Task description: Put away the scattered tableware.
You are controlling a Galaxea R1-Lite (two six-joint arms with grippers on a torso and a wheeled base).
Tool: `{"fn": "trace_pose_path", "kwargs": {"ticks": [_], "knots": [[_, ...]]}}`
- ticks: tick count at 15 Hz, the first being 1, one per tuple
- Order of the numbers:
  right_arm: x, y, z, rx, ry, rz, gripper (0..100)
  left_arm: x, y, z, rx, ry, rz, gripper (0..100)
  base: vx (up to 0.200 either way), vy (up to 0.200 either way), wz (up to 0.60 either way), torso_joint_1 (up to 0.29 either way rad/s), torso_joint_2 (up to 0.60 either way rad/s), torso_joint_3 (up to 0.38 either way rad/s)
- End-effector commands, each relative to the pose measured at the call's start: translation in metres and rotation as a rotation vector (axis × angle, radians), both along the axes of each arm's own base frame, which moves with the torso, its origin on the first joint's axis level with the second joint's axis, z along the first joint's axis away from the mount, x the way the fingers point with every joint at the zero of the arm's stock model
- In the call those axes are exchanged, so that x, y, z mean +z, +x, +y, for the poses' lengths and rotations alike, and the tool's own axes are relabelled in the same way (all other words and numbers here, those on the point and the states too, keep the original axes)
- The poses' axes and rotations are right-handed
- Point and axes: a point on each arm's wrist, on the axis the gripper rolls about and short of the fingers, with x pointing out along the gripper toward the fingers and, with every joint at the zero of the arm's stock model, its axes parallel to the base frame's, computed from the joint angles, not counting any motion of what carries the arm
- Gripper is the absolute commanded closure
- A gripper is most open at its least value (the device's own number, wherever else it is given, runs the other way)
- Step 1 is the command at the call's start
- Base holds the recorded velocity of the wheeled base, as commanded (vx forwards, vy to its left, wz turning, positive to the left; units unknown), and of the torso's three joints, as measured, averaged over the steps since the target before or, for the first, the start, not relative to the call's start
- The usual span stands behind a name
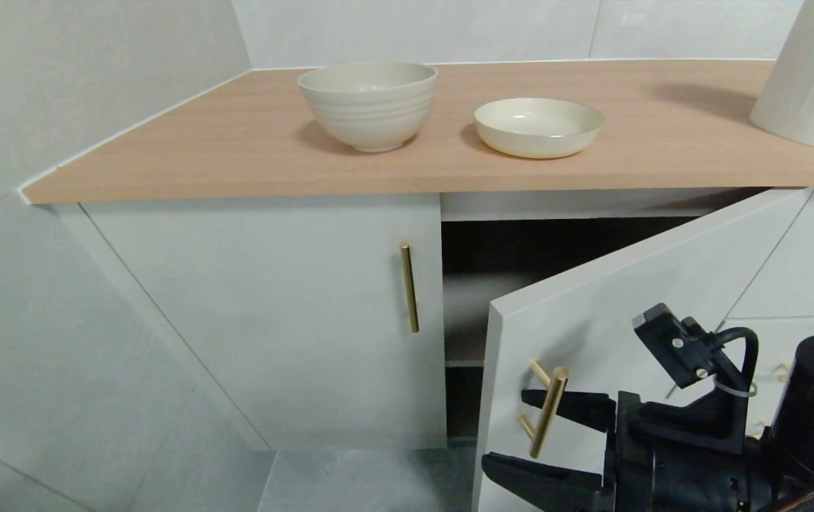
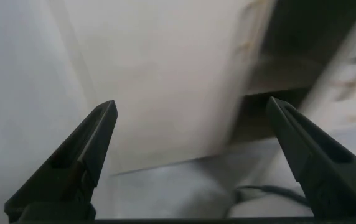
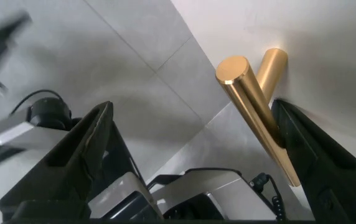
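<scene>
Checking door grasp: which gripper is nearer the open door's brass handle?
Right. The right gripper straddles the brass handle, fingers open; the left gripper faces the closed door, apart from it.

1. Soft, even light fills the head view, and the wooden countertop (image 1: 236, 156) is bright.
2. The bowl (image 1: 368, 103) and dish (image 1: 538, 126) throw short, soft shadows to their left.
3. The cabinet interior (image 1: 521, 249) lies in deep shade.
4. The brass handle (image 3: 252, 118) carries a bright sheen in the right wrist view.
</scene>
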Motion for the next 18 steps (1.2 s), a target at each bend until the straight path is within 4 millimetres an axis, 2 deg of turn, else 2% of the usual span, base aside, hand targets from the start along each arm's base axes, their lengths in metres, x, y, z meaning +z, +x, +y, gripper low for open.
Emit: {"fn": "trace_pose_path", "kwargs": {"ticks": [1,2,3,4,5,6,8,10,12,17,18], "knots": [[0.001,-0.007,0.000,0.028,0.003,0.002,0,0.078,0.086,-0.006,-0.197,-0.034,0.218,0,0.000,0.000,0.00,0.000,0.00,0.000],[-0.002,-0.006,0.000,0.028,-0.004,0.008,0,0.083,0.114,-0.011,-0.250,-0.026,0.265,0,0.000,0.000,0.00,0.000,0.00,0.000],[-0.003,-0.006,0.001,0.030,-0.009,0.011,0,0.084,0.126,-0.016,-0.283,-0.024,0.274,0,0.000,0.000,0.00,0.000,0.00,0.000],[-0.006,-0.006,0.001,0.036,-0.021,0.017,0,0.082,0.156,-0.035,-0.386,-0.027,0.283,0,0.000,0.000,0.00,0.000,0.00,0.000],[-0.009,-0.007,0.000,0.036,-0.032,0.025,0,0.078,0.173,-0.052,-0.441,-0.055,0.306,0,0.000,0.000,0.00,0.000,0.00,0.000],[-0.011,-0.007,0.001,0.036,-0.037,0.029,0,0.074,0.179,-0.061,-0.477,-0.071,0.327,0,0.000,0.000,0.00,0.000,0.00,0.000],[-0.012,-0.006,0.001,0.036,-0.040,0.032,0,0.059,0.190,-0.100,-0.622,-0.150,0.401,0,0.000,0.000,0.00,0.000,0.00,0.000],[-0.013,-0.007,0.000,0.036,-0.044,0.035,0,0.051,0.188,-0.127,-0.731,-0.198,0.435,0,0.000,0.000,0.00,0.000,0.00,0.000],[-0.013,-0.007,0.000,0.036,-0.045,0.036,0,0.047,0.187,-0.137,-0.762,-0.201,0.460,0,0.000,0.000,0.00,0.000,0.00,0.000],[-0.013,-0.007,0.000,0.036,-0.043,0.034,0,0.020,0.210,-0.165,-0.746,-0.173,0.507,0,0.000,0.000,0.00,0.000,0.00,0.000],[-0.013,-0.007,0.000,0.036,-0.043,0.032,0,0.015,0.218,-0.171,-0.737,-0.179,0.485,100,0.000,0.000,0.00,0.000,0.00,0.000]]}}
